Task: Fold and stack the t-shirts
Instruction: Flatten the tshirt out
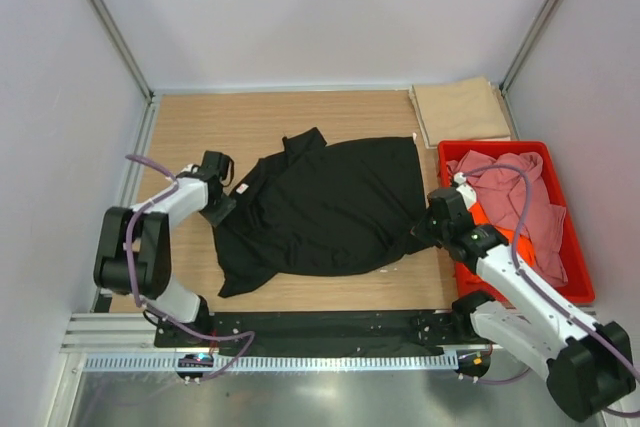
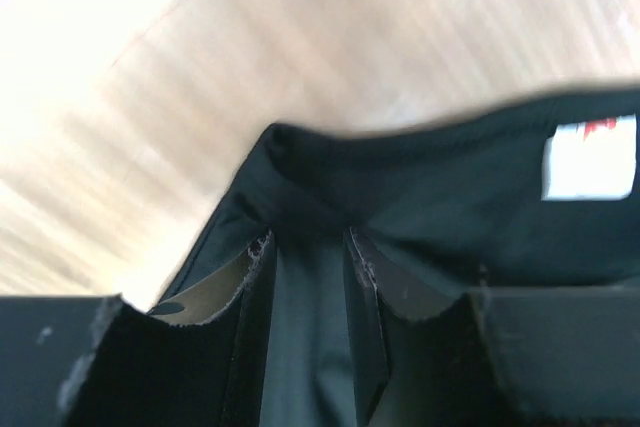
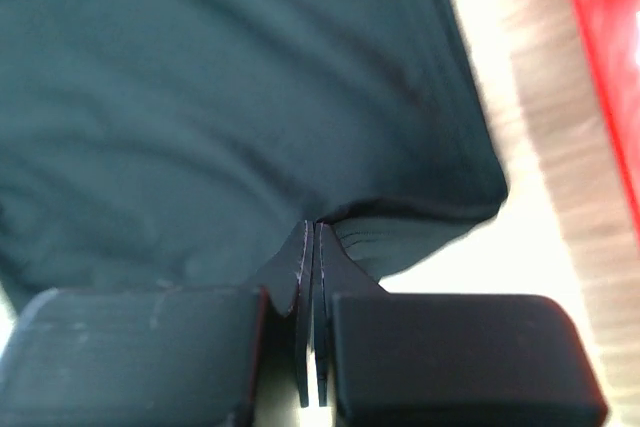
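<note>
The left gripper [image 1: 218, 205] clamps the left edge of the black t-shirt [image 1: 330, 207], near its collar. In the left wrist view the left gripper [image 2: 308, 247] has its jaws drawn narrow, with a band of dark cloth filling the gap between the fingers [image 2: 262, 252]. Just beyond the fingertips the cloth rises in a hemmed ridge. Up and to the right of them, a white label [image 2: 590, 157] with a red mark shows on the fabric.

The black t-shirt lies spread between the two grippers on the wooden table [image 1: 200, 127], rumpled, with one sleeve pointing away toward the far wall.

The right gripper [image 1: 428, 231] pinches the shirt's right edge at the near corner. In the right wrist view the right gripper [image 3: 311, 237] has its jaws pressed almost flat together on a thin fold of cloth. The rest of the garment stretches ahead and to the left of the fingertips.

Just to the right of this gripper stands a red crate [image 1: 490, 146], with a dusty pink t-shirt [image 1: 510, 202] heaped loosely inside. Beyond the crate, well ahead of the right gripper at the table's far corner, a tan t-shirt [image 1: 462, 110] lies folded flat.
</note>
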Motion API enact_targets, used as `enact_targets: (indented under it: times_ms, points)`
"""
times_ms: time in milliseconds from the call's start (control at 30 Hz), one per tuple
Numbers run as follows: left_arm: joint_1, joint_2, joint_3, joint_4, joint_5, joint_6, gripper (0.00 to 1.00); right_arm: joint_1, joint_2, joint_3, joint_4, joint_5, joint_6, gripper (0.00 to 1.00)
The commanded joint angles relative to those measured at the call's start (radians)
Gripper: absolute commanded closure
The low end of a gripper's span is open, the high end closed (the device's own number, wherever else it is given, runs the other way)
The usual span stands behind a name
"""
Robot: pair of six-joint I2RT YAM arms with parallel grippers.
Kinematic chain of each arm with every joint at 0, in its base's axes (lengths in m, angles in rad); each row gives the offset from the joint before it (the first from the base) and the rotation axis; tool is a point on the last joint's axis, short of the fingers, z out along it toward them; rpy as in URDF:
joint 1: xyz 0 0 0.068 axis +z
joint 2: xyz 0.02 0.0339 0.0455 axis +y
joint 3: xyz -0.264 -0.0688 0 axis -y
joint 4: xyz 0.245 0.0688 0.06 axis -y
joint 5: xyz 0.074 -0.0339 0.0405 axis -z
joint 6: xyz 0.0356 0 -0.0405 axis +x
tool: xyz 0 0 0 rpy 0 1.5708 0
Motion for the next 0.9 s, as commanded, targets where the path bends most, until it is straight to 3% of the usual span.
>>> enact_targets:
  times_ms: [0, 133, 233, 433, 533, 567, 700, 867]
  points:
    - [0.020, 0.145, 0.138, 0.054, -0.056, 0.047, 0.66, -0.002, 0.114, 0.068, 0.127, 0.120, -0.064, 0.99]
    - [0.048, 0.394, 0.325, -0.010, -0.047, 0.082, 0.67, -0.002, 0.228, 0.142, 0.162, 0.151, -0.099, 0.99]
    - [0.066, 0.491, 0.429, -0.017, -0.012, 0.100, 0.71, -0.004, 0.279, 0.160, 0.196, 0.162, -0.113, 0.99]
    - [0.071, 0.530, 0.622, -0.016, 0.096, 0.214, 0.67, -0.004, 0.327, 0.192, 0.222, 0.136, -0.131, 0.99]
    - [0.071, 0.455, 0.683, -0.163, 0.012, 0.274, 0.62, -0.004, 0.304, 0.183, 0.207, 0.114, -0.124, 0.99]
    - [0.071, 0.428, 0.677, -0.241, -0.083, 0.274, 0.62, -0.005, 0.281, 0.169, 0.203, 0.093, -0.116, 0.99]
    - [0.072, 0.166, 0.518, -0.314, -0.168, 0.219, 0.62, -0.004, 0.204, 0.123, 0.197, 0.051, -0.084, 0.99]
    - [0.101, -0.129, 0.144, -0.267, 0.035, -0.028, 0.61, -0.004, 0.147, 0.090, 0.188, 0.025, -0.079, 0.99]
